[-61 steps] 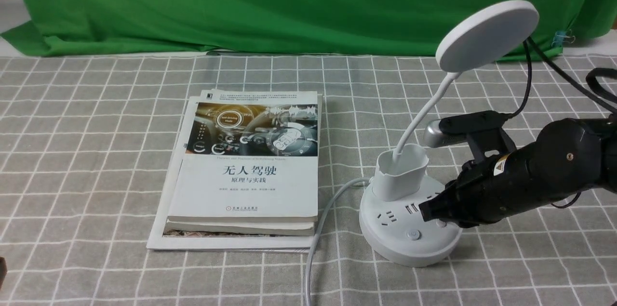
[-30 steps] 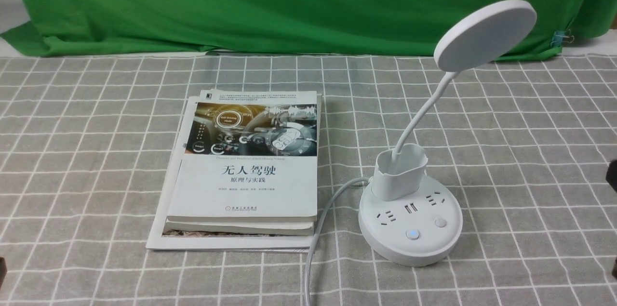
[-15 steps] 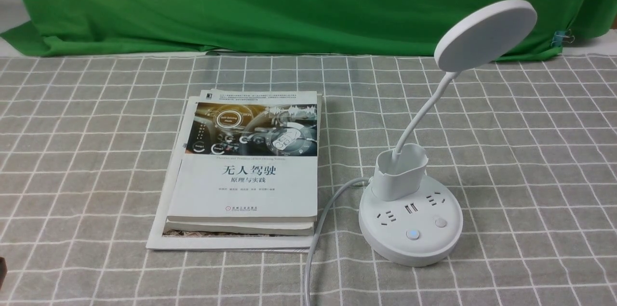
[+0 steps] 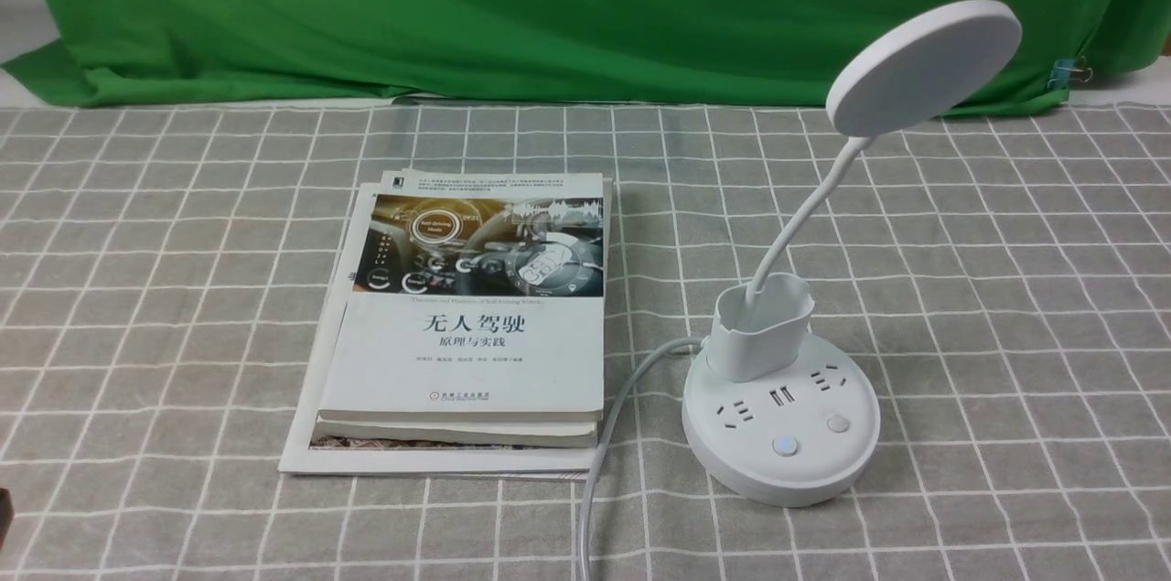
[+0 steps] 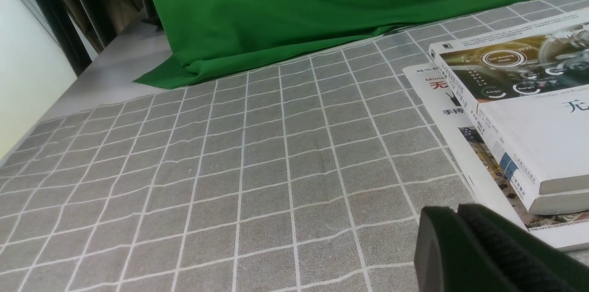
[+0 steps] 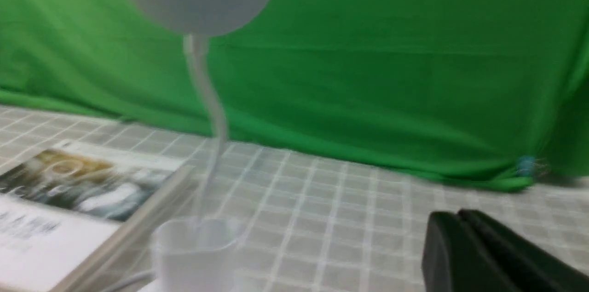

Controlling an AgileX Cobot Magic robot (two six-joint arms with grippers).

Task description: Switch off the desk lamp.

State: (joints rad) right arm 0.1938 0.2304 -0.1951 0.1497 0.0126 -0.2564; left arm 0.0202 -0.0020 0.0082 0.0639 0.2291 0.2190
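Front view: the lamp [image 4: 780,416] stands at lower right, beside the books [image 4: 467,325]; neither arm shows here. One base button glows, so a second press could relight it.

Left wrist view: the left claw [image 5: 464,232], fingers pressed together and empty, sits at lower right near the books; no lamp here.

Right wrist view: blurred. The right claw [image 6: 460,237], closed on nothing, sits at lower right, the lamp at left. A swing could knock its neck.

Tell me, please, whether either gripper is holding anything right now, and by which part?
Nothing is held. The left gripper and right gripper each show shut, empty fingers, clear of the desk lamp.
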